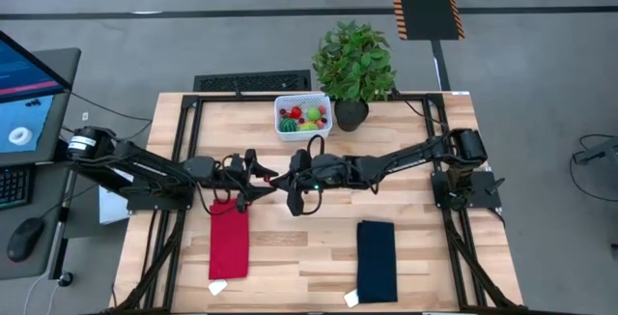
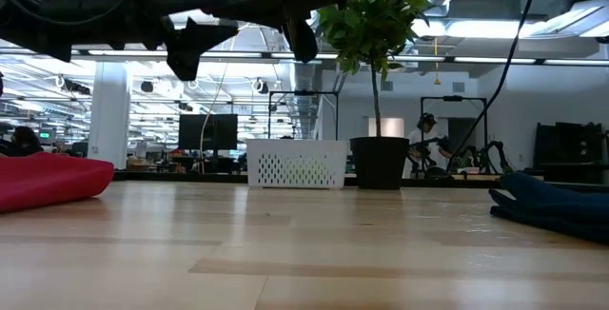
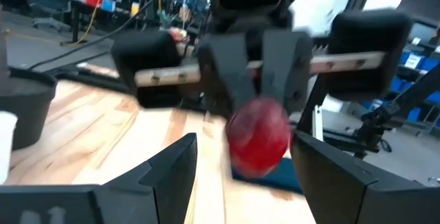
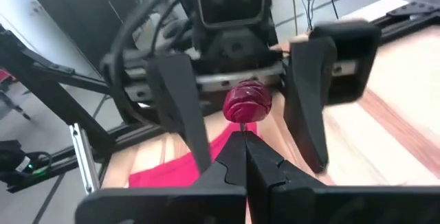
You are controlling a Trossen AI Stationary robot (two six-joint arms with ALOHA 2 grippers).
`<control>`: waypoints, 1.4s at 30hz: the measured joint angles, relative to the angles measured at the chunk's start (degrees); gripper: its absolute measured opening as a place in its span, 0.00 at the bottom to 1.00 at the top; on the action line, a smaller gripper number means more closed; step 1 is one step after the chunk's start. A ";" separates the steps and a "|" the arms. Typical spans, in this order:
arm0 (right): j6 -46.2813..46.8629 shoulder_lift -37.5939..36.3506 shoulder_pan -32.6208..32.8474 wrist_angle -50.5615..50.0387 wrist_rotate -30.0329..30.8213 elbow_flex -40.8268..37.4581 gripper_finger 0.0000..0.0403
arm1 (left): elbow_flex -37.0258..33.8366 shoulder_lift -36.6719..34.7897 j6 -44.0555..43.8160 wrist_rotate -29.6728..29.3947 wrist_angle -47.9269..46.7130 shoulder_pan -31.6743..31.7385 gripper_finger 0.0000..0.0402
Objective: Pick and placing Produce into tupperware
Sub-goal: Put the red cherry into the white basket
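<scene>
The right end effector (image 1: 295, 182) is clenched on a small dark-red produce piece (image 4: 247, 101), its two fingers meeting at a narrow tip just under the piece. The right arm reaches in from the bench's right side, stretched out above the bench (image 1: 290, 257) to its middle. The left end effector (image 1: 259, 173) faces it from the opposite side, released, with its fingers spread on either side of the red piece; the right wrist view shows the piece between those open fingers. Both end effectors hang clear of the bench surface in the low view.

The held piece is round, ridged and glossy red.

The white perforated tupperware (image 1: 302, 116) stands at the bench's far edge, well apart from both end effectors. It holds further produce: red, green and pink pieces and a striped dark-green ball (image 1: 289, 124).

A potted plant (image 1: 354, 67) in a black pot stands just beside the tupperware. A red cloth (image 1: 229, 241) lies under the left arm's reach, and a dark-blue cloth (image 1: 377, 260) lies nearer the right.
</scene>
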 joint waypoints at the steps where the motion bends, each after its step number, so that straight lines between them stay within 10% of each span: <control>1: 0.26 0.00 0.02 -0.54 0.02 0.00 0.03 | 0.00 -0.02 0.00 0.22 0.62 0.01 0.56; 11: 0.40 0.02 0.24 -2.36 0.22 -0.02 0.03 | -0.02 -1.55 -0.20 1.18 -0.90 -0.01 0.54; 26: 1.34 0.02 1.29 -5.58 1.52 -0.02 0.03 | -0.02 -1.54 -0.28 1.07 -1.16 0.01 0.15; 42: 2.65 0.02 3.13 -13.95 2.57 -0.02 0.27 | -0.04 -1.53 -0.61 -4.48 -0.54 0.12 0.13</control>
